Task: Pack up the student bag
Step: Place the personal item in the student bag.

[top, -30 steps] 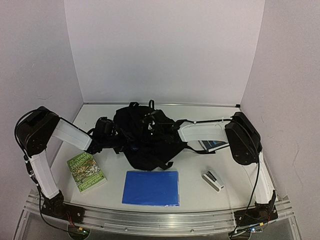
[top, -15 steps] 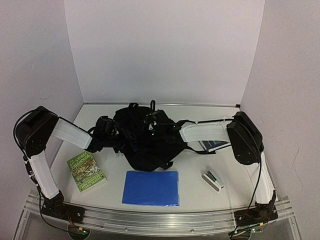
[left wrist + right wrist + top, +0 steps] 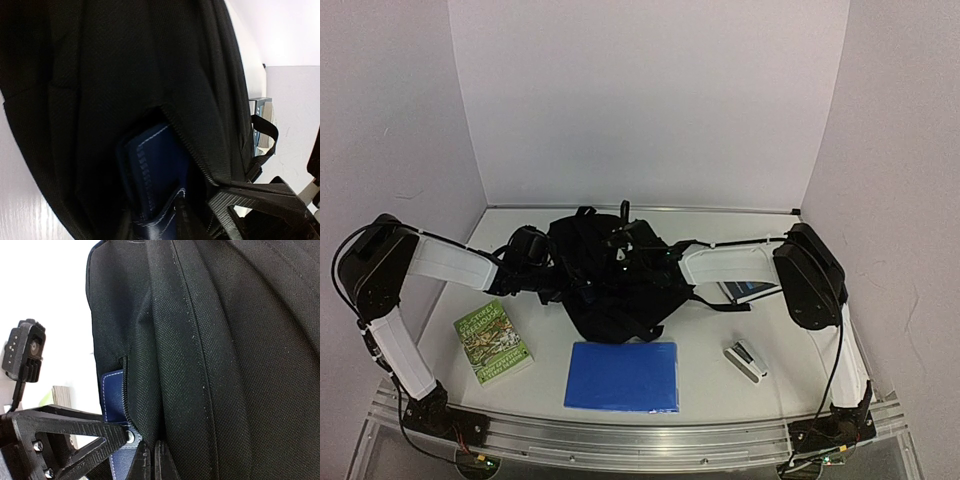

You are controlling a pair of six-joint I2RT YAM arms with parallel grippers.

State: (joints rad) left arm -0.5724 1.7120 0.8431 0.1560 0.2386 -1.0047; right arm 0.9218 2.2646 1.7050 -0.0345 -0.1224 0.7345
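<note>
White table [image 3: 800, 340]; navy case [image 3: 150, 170] half inside bag [image 3: 610, 285]

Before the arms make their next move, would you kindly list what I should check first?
1. Right gripper shut on the student bag at its zipper edge: ok.
2. Navy case fully inside the bag: not ok, a stitched edge shows at the opening.
3. Left gripper clear of the navy case: cannot tell.
4. Green book, blue folder and white gadget packed: not ok, all lie on the table.
5. Bag opening wide enough for the folder: cannot tell.
</note>
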